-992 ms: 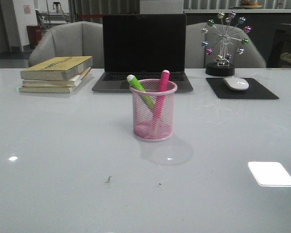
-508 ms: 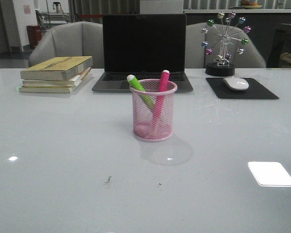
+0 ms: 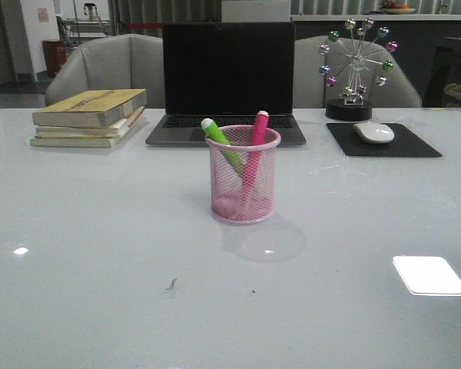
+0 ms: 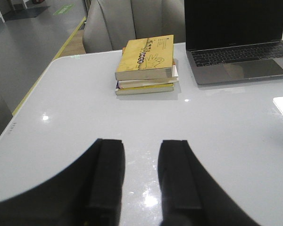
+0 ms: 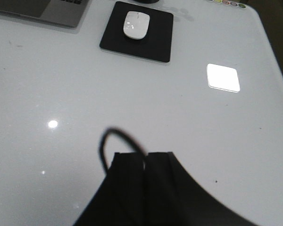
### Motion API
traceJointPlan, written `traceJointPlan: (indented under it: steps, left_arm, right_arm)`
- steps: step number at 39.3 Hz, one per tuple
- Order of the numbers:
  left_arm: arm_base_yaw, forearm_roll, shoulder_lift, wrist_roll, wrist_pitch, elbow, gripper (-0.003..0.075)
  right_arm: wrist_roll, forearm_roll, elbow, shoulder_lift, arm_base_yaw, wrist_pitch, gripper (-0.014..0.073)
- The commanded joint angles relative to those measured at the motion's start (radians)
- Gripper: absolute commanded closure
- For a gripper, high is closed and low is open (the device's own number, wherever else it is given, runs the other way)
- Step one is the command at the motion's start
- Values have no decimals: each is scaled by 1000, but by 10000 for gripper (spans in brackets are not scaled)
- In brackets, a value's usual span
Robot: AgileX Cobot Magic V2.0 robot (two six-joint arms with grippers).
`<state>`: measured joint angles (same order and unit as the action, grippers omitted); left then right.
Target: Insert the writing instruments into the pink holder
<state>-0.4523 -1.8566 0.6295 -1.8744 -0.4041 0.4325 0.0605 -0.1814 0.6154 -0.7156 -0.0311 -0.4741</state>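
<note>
Standing upright in the middle of the white table (image 3: 100, 231), the pink holder (image 3: 243, 175) already contains both pens. The lime green pen (image 3: 220, 141) leans toward the holder's left rim with its pale tip up, and the hot pink pen (image 3: 256, 143) leans toward the right rim. Only the front view shows them; neither wrist view shows the holder clearly.

The front view shows no arm at all. The left wrist view shows the left gripper (image 4: 141, 176) above bare table, its two black fingers (image 4: 106, 179) parted with a clear gap between them, holding nothing. Ahead of this gripper lies a stack of books (image 4: 146, 63) with a yellow cover on top, and beside the books is the open laptop (image 4: 236, 47), which stands just behind the holder in the front view. Grey chairs (image 4: 127, 21) stand past the table edge.

The right wrist view shows the right gripper (image 5: 145, 162) with its fingers partly closed; a thin black cable (image 5: 114, 141) loops beside them. Ahead of it a white mouse (image 5: 136, 24) rests on a black mouse pad (image 5: 155, 40). A bright square reflection of light (image 5: 222, 77) lies on the glossy table nearby. In the front view, a small Ferris wheel ornament (image 3: 355, 65) stands behind the pad.
</note>
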Motion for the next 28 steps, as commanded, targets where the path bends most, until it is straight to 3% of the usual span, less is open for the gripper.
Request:
traceJointPlan:
  steps: [1, 12, 21, 28]
  left_arm:
    - [1, 3, -4, 13, 25, 30, 453]
    - [1, 3, -4, 13, 25, 30, 453]
    - [1, 3, -4, 13, 25, 30, 453]
    - [1, 3, -4, 13, 25, 30, 453]
  right_arm:
    - [-11, -46, 27, 5, 8, 73, 563]
    - [-5, 4, 27, 5, 7, 104, 563]
    - [11, 100, 27, 5, 7, 291, 563]
    - [11, 144, 13, 32, 7, 328, 563]
